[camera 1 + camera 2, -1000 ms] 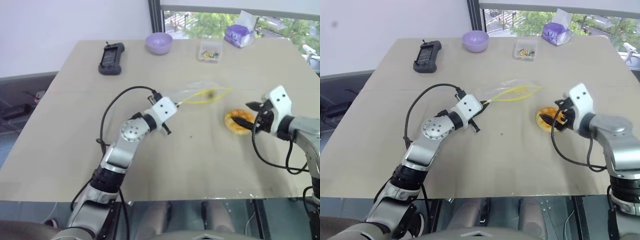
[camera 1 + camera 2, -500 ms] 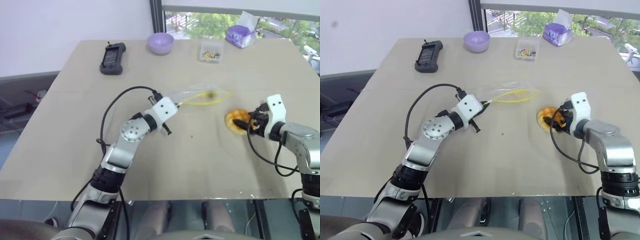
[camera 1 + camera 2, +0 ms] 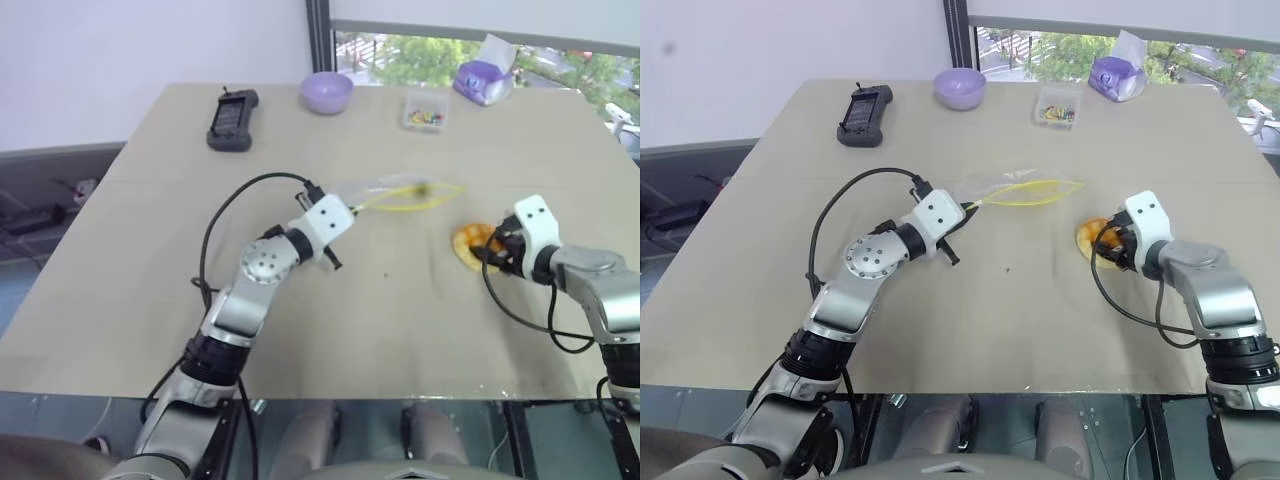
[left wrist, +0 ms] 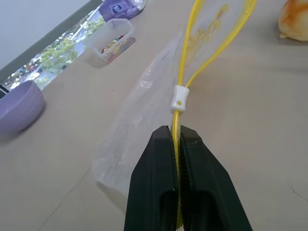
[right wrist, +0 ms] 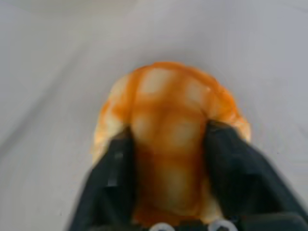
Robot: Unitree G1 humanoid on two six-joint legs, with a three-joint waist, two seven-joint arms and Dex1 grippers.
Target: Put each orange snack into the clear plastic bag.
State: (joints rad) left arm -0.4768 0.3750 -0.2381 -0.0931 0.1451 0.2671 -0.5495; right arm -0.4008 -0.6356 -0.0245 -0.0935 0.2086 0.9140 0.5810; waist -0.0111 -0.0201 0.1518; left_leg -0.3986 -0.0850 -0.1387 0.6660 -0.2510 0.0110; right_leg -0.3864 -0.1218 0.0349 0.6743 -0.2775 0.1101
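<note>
Crushing is the risk: the right gripper (image 5: 168, 192) has its black fingers pressed into both flanks of the orange snack (image 5: 168, 120) on the table, while the left gripper (image 4: 177, 139), clenched on the yellow zip, holds the clear plastic bag (image 4: 144, 110) open alongside.

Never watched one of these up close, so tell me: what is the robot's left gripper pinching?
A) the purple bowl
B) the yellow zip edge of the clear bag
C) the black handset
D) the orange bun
B: the left gripper has its two black fingers shut on the yellow zip strip of the clear bag.
</note>
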